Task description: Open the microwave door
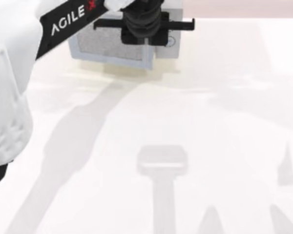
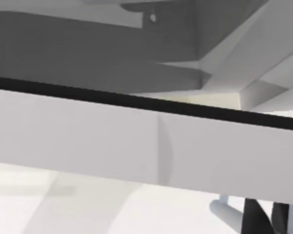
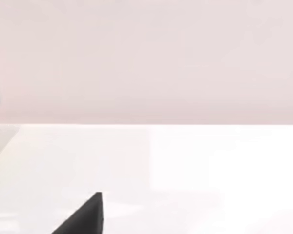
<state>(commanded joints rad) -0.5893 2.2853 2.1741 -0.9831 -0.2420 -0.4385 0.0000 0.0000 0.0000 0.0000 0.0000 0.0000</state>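
The light-grey microwave (image 1: 173,48) stands at the table's far edge, left of centre. Its mesh-windowed door (image 1: 110,45) looks slightly ajar, the right edge swung out from the knob panel (image 1: 171,42). My left gripper (image 1: 145,38) hangs over that right edge. In the left wrist view the door's edge (image 2: 136,141) fills the picture, with a dark gap above it. There my left gripper (image 2: 269,220) is shut on the grey bar handle (image 2: 228,212). My right gripper (image 3: 88,217) shows only as a black tip over bare table and is out of the top view.
The left arm's white and black links (image 1: 19,58) cross the table's far left corner. The pale tabletop (image 1: 195,126) carries only arm shadows. A pinkish back wall (image 3: 146,58) rises behind the table's far edge.
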